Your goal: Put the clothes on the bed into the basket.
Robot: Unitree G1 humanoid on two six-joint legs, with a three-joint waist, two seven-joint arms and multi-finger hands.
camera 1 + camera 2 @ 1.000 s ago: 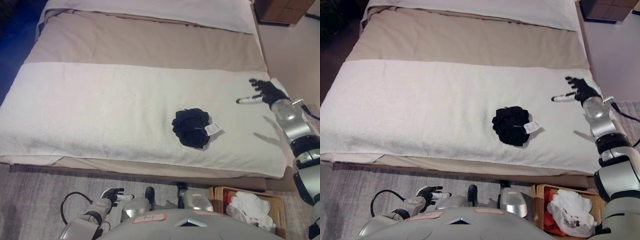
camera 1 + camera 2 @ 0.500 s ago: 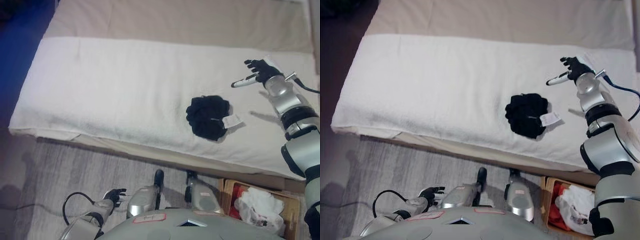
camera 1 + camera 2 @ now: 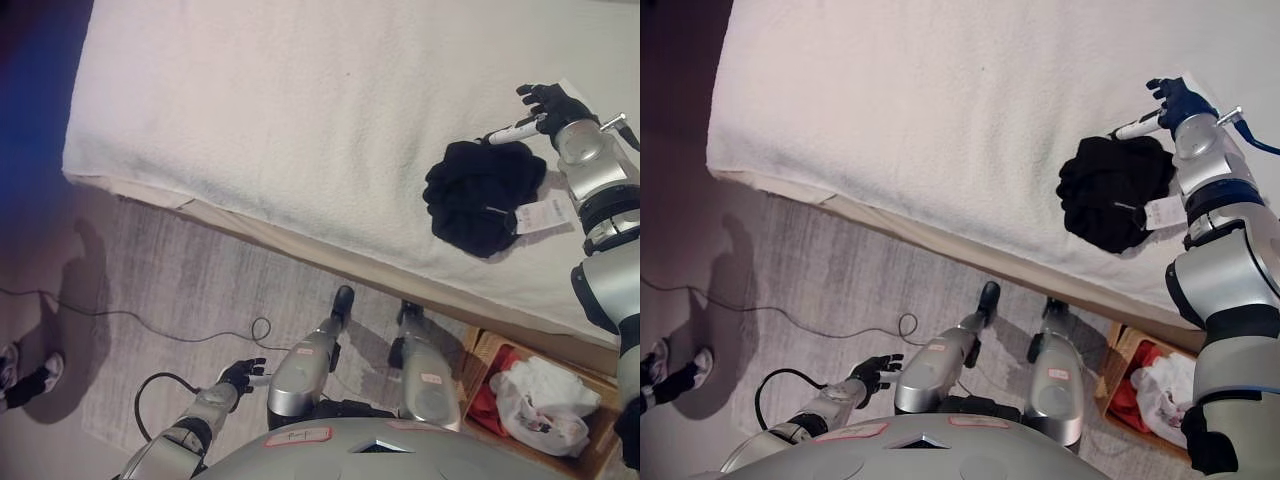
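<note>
A crumpled black garment (image 3: 483,192) with a white tag (image 3: 540,215) lies on the white blanket of the bed (image 3: 300,110), near its front right edge. My right hand (image 3: 545,108) is open, fingers spread, just above the garment's far right side, with nothing in it. My left hand (image 3: 241,375) hangs low over the floor at the lower left, fingers relaxed and empty. The brown basket (image 3: 590,455) stands on the floor at the lower right and holds white and red clothes (image 3: 545,395).
The bed's front edge runs diagonally from the left to the lower right. Grey wooden floor lies in front of it. A person's shoe (image 3: 30,380) shows at the far left edge, and a thin cable (image 3: 150,320) lies on the floor.
The camera has tilted down and to the left, so the bed and garment sit further right and up. My right hand is now closer to the garment's far side.
</note>
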